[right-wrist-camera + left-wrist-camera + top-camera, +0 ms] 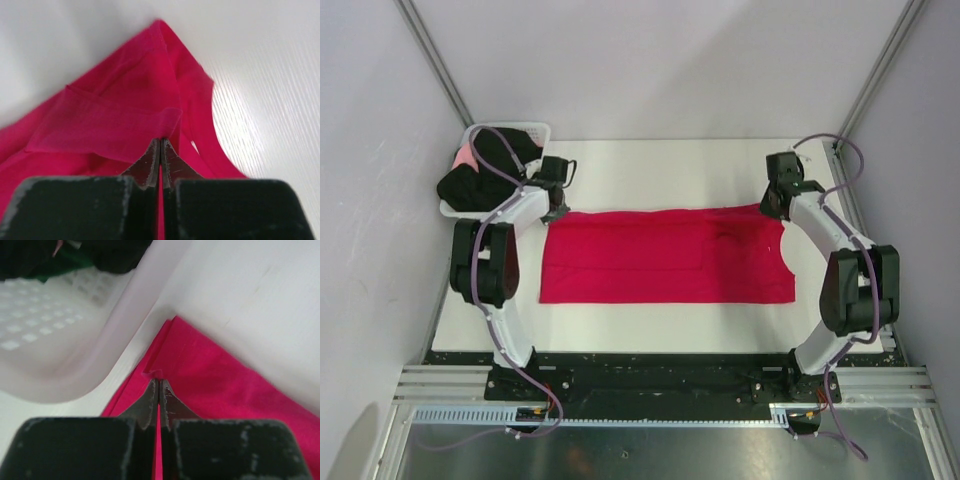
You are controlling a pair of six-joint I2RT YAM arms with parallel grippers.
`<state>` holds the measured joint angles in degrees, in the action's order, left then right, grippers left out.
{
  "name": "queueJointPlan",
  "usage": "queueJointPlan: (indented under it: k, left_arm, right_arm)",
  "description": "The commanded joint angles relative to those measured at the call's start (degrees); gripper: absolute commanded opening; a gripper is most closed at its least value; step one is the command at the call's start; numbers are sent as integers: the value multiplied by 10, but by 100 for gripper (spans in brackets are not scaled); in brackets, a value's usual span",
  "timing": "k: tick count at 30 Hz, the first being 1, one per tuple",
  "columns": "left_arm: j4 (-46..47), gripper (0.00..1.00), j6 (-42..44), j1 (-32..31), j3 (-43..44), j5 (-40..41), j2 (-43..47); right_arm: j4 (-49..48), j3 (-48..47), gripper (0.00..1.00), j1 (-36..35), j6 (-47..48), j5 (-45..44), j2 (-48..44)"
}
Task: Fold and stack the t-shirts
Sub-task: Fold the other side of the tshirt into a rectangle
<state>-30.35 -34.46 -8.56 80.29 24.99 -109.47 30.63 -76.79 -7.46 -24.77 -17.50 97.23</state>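
The red t-shirt [665, 256] lies flat across the middle of the table as a long folded strip. My left gripper [556, 212] is shut on its far left corner, next to the basket; in the left wrist view [159, 382] a small pinch of red cloth [215, 385] sticks up past the tips. My right gripper [772, 207] is shut on the far right corner by the neck opening; in the right wrist view [159, 142] a folded flap of the red t-shirt [115, 125] sits at the tips. Black t-shirts [485, 175] are heaped in the basket.
The white plastic basket [525, 132] stands at the table's far left corner, its wall [65, 345] close to my left gripper. The white table [670, 165] ends at a metal rail at the near edge.
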Motion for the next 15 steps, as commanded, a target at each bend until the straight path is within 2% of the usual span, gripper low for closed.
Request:
queueJointPlan:
  k: [1, 7, 15]
  left_arm:
    - [38, 0, 9, 1, -60, 7, 61]
    - [49, 0, 11, -2, -101, 5, 81]
    - [50, 0, 23, -1, -96, 15, 108]
  right_arm:
    - [-2, 77, 0, -4, -32, 4, -58]
    - [-11, 108, 0, -3, -34, 14, -77]
    - [-8, 96, 0, 18, -30, 27, -135]
